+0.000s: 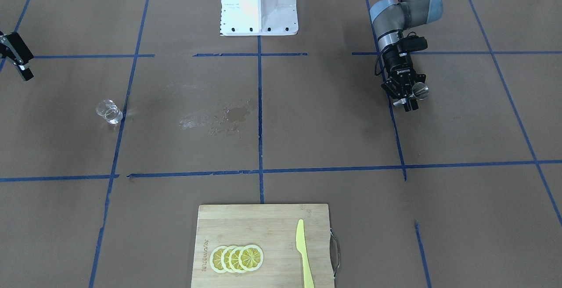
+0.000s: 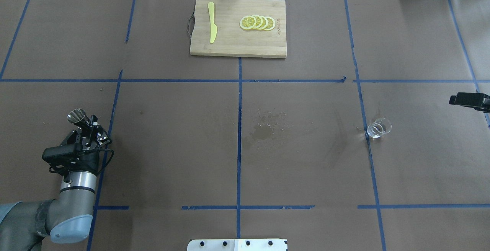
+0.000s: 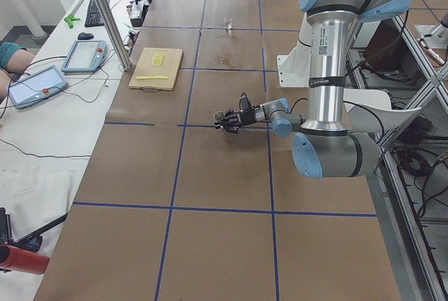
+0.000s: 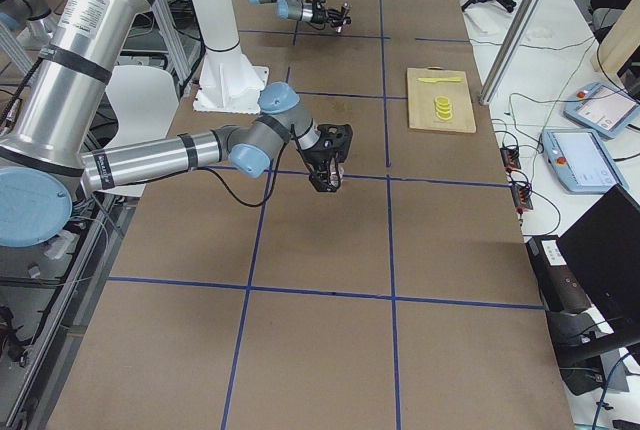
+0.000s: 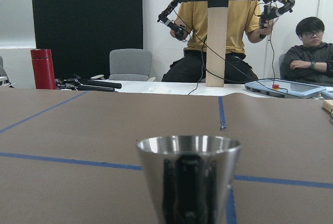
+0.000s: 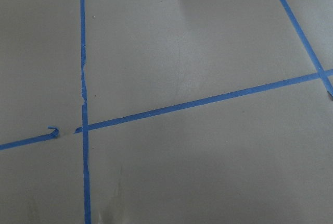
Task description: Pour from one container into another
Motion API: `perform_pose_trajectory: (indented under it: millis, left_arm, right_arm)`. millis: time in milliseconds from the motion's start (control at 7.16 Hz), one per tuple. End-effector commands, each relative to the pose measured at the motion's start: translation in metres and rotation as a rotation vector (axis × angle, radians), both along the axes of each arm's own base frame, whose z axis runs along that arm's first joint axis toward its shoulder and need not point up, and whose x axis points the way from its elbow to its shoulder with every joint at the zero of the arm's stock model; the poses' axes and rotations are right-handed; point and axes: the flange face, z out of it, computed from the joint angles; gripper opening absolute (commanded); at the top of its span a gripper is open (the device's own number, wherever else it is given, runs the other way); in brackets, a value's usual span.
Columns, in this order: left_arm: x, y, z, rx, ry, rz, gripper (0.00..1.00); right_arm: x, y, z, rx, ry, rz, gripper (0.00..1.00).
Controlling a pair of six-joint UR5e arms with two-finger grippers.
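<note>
1. the worktop (image 2: 306, 167) is carrying both vessels, and they are sitting well apart across it, with a wet patch (image 2: 262, 130) lying between them.
2. the left end effector (image 2: 86, 126) is clamping its fingers on the narrow waist of the jigger (image 2: 76, 116). the jigger is standing upright just ahead of the fingertips, with its open cone facing up. i cannot tell whether its foot is touching the worktop.
3. the right end effector (image 2: 455, 100) is hanging on the opposite side from the left one and is showing only in part. i cannot tell how far it is parted. nothing is showing in its grip, and its wrist view is taking in only bare worktop.
4. the glass cup (image 2: 378, 128) is standing on the worktop with its long axis vertical and its mouth up. it is lying inboard of the right end effector, toward the robot's left and below it, and far from the left end effector. the views are not settling whether it is lying forward or back of the fingertips. judging by this, the right arm is the nearer one for the pick: down and inward, gripping across the upright wall, then carrying the glass toward the jigger.
</note>
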Motion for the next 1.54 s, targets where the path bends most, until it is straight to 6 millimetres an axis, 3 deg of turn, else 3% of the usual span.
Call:
perform_pose_trajectory:
  millis: [0, 140, 419, 698, 978, 1117, 1397]
  left_arm:
    - [-0.008, 0.000, -0.030, 0.009, 0.061, -0.003, 0.00]
    - [-0.015, 0.001, -0.068, 0.018, 0.140, -0.001, 0.00]
    - [-0.022, 0.003, -0.102, 0.024, 0.210, 0.010, 0.00]
    - [-0.003, -0.005, -0.157, 0.065, 0.098, 0.062, 0.00]
    - [-0.004, -0.002, -0.187, 0.103, 0.212, 0.152, 0.00]
    - [-0.011, -0.001, -0.194, 0.172, 0.100, 0.252, 0.00]
    - [-0.028, -0.025, -0.208, 0.222, 0.140, 0.243, 0.00]
  right_arm:
    - [0.000, 0.000, -0.004, 0.007, -0.004, 0.001, 1.00]
    - [-0.001, -0.001, -0.006, 0.012, -0.007, 0.002, 1.00]
    - [-0.002, 0.000, -0.012, 0.022, -0.017, -0.006, 1.00]
    - [-0.002, 0.000, -0.019, 0.032, -0.026, -0.007, 1.00]
    - [-0.001, 0.001, -0.025, 0.042, -0.034, -0.007, 1.00]
    - [-0.002, 0.001, -0.027, 0.045, -0.037, -0.008, 1.00]
    - [-0.018, 0.002, -0.029, 0.099, 0.021, 0.025, 1.00]
